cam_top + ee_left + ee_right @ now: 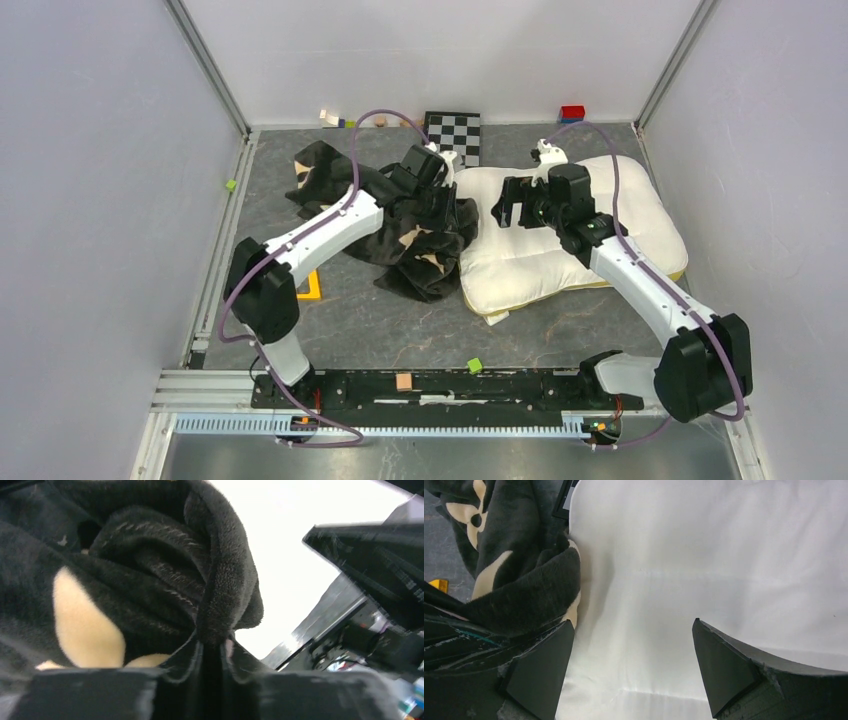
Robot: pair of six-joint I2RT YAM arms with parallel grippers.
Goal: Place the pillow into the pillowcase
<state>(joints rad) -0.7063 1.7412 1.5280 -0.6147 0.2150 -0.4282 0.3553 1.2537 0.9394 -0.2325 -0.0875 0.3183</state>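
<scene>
Pillow (545,255): plump cream-white, quilted channels, yellow band showing along its near right edge; lies flat on the right half of the table, outside the case
Pillowcase (432,252): black plush with tan flower motifs, bunched in a rumpled heap at the middle left; its right edge touches the pillow's left side, and one loose end trails away to the far left
Left gripper (212,652): fingers drawn together on a thick fold of the pillowcase; the plush rises in a ridge from between them, with a tan patch of print on the left
Right gripper (631,625): fingers spread wide apart, nothing between them, poised over the pillow's left part; whether the tips touch the white cover I cannot tell; the finger nearer the heap stands just beside the pillowcase's edge
Table (400,325): mottled grey surface, walled in by pale panels
Checkered board (452,135): black and white, at the far edge, just behind the left gripper
Red block (572,112): at the far edge, behind the pillow
Green cubes: one near the front rail (475,365), one by the left wall (230,185)
Yellow-orange piece (310,288): on the table, near the left arm's elbow
</scene>
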